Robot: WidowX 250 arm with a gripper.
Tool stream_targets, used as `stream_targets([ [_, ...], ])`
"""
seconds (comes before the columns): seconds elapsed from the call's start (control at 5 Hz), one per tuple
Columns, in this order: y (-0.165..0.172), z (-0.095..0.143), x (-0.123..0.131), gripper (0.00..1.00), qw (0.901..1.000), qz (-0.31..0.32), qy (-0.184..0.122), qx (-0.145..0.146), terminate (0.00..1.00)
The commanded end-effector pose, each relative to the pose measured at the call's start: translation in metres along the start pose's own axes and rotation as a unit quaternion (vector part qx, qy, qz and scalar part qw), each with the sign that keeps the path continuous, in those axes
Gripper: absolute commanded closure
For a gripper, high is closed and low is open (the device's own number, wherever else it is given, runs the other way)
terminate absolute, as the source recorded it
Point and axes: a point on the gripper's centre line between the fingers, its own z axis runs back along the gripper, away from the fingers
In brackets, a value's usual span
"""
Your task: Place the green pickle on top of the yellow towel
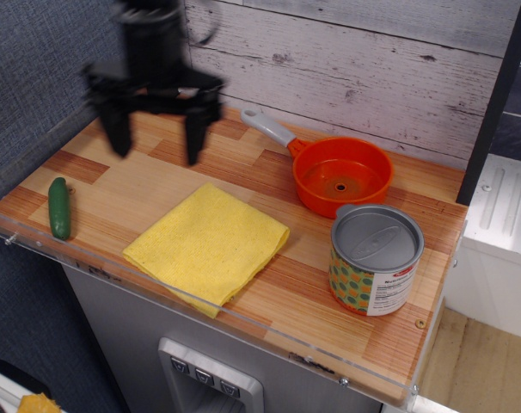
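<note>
My fingers (121, 129) are spread wide, nothing in them, gripper (156, 142) up in the air behind the towel (207, 244) so I can drop onto the pickle (59, 207). Pickle lies flat left of the towel, well apart, near the table (157, 163) front-left edge, untouched. Pot (342, 175) and can (375, 259) sit right of the towel, out of my way.

The gripper (155, 142) is smeared by motion blur, so its finger edges cannot be traced sharply, and the arm above it is cut off by the top edge. The small print on the can (376, 258) label is too small to be read. The table (140, 176) corner nearest the camera is in view just above the bottom edge.
</note>
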Motion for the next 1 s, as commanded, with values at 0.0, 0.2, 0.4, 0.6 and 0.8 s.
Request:
stream_targets([
  [0.0,0.066,-0.011,0.004,0.0,0.9973,0.071,-0.007,0.017,0.0],
  [0.2,0.079,-0.023,0.008,0.0,0.9966,0.071,-0.017,0.036,0.0],
  [0.4,0.09,-0.033,0.01,0.0,0.9949,0.063,-0.023,0.075,0.0],
  [0.6,0.094,-0.042,0.012,0.0,0.9949,0.07,-0.027,0.068,0.0],
  [0.8,0.093,-0.053,0.012,0.0,0.9952,0.072,-0.029,0.06,0.0],
])
